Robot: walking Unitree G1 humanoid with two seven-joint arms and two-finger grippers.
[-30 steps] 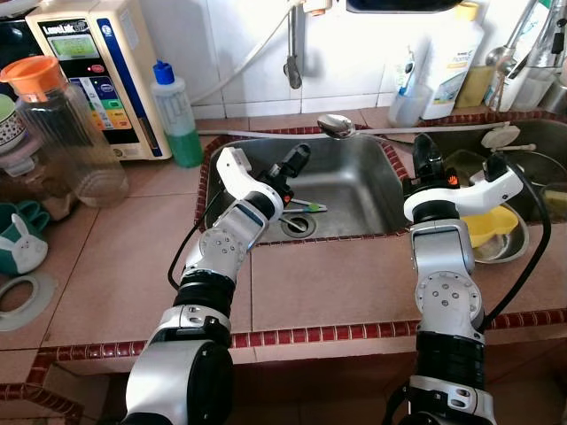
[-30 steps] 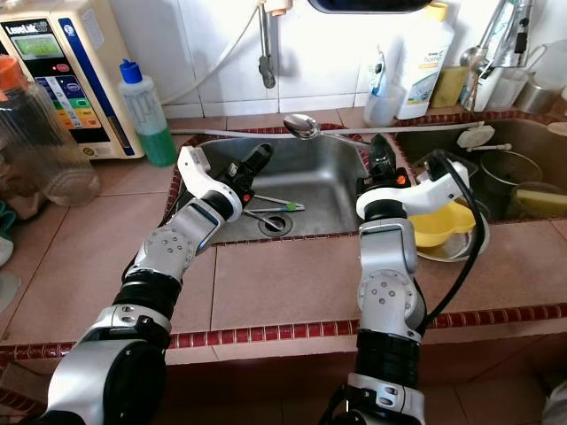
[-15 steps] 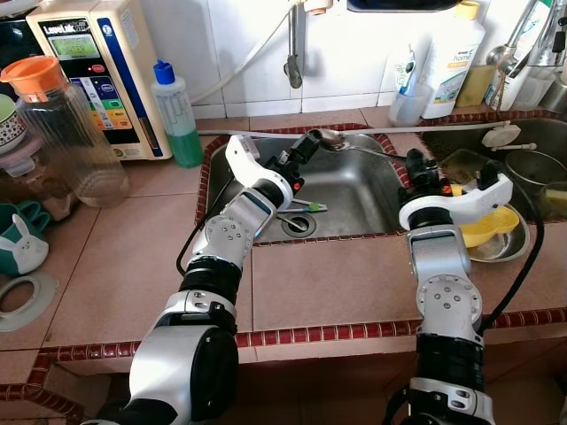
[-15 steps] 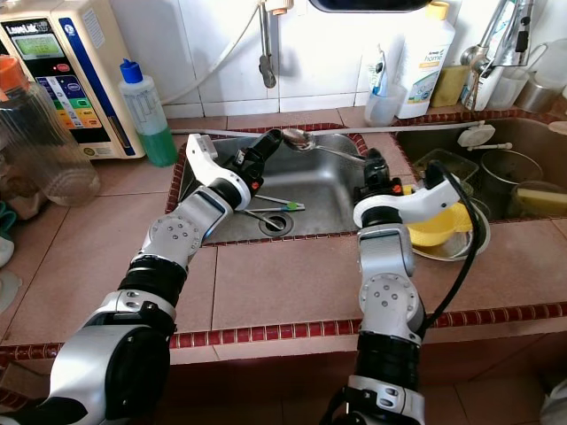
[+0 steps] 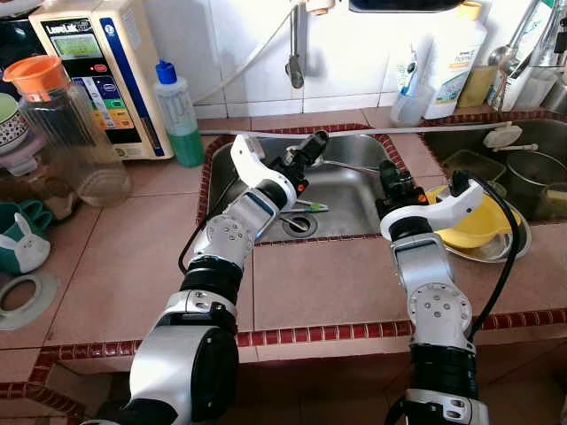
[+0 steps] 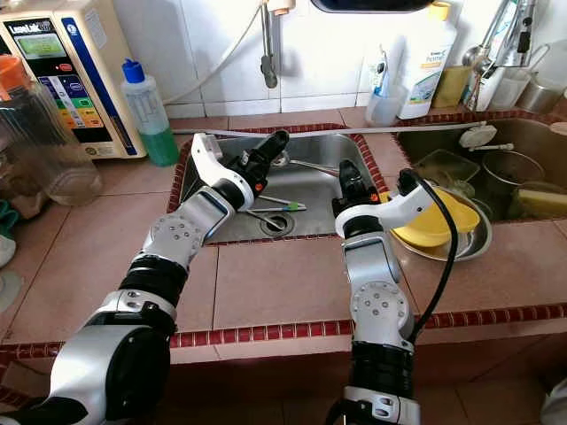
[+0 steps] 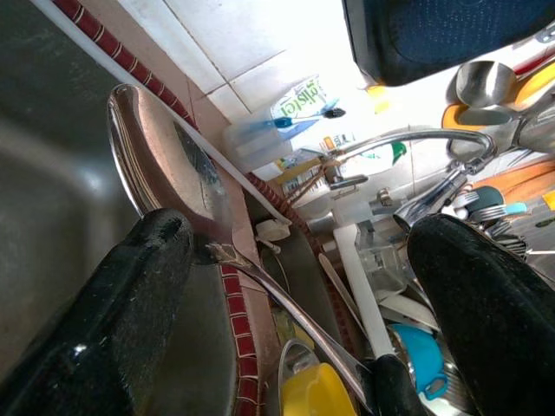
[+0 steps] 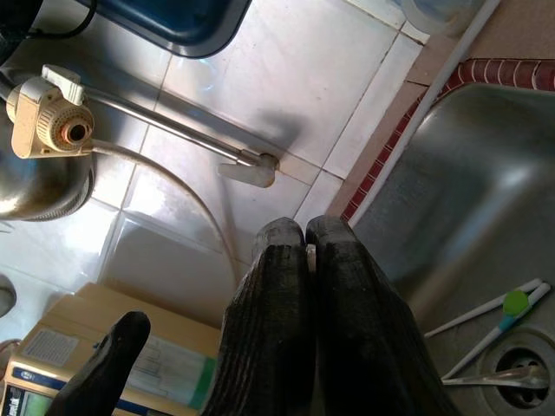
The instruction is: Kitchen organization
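A long metal spoon hangs over the steel sink, its bowl pointing left. My right gripper is shut on the handle end, above the sink's right side. In the right wrist view its fingers are pressed together. My left gripper is at the spoon's bowl, open, with its fingers wide apart. One finger touches the spoon's neck in the left wrist view, and the other stands well off.
Toothbrushes lie by the drain. A yellow bowl sits in a metal bowl on the counter in front of the right basin. A green soap bottle, a water purifier and a clear pitcher stand at the back left. A tap hangs above.
The spoon has left the sink's back rim and now hangs over the basin. My right gripper moved left with the handle. My left gripper has barely moved.
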